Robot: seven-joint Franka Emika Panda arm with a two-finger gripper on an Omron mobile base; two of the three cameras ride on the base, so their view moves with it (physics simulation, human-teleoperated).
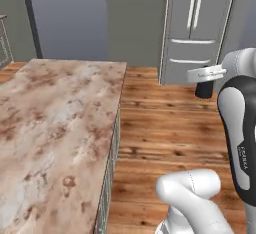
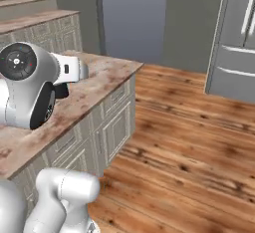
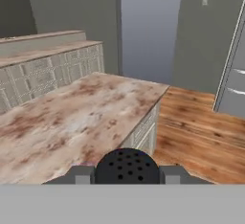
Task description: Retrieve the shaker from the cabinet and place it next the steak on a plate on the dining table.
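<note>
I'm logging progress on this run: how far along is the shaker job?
Done: the shaker is out of the cabinet, held between the fingers of the gripper, its perforated black cap facing the hand camera. In hand: carrying it beside a marble-topped counter, over the wood floor. Left: reaching the plate with the steak and setting the shaker down next to it.

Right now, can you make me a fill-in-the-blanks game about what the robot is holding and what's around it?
1. The gripper is shut on the black ____.
2. The shaker has many tiny ____ in its cap.
3. The island top is brown-and-beige ____.
4. The floor is made of ____ planks.

Missing words: shaker; holes; marble; wooden
</note>
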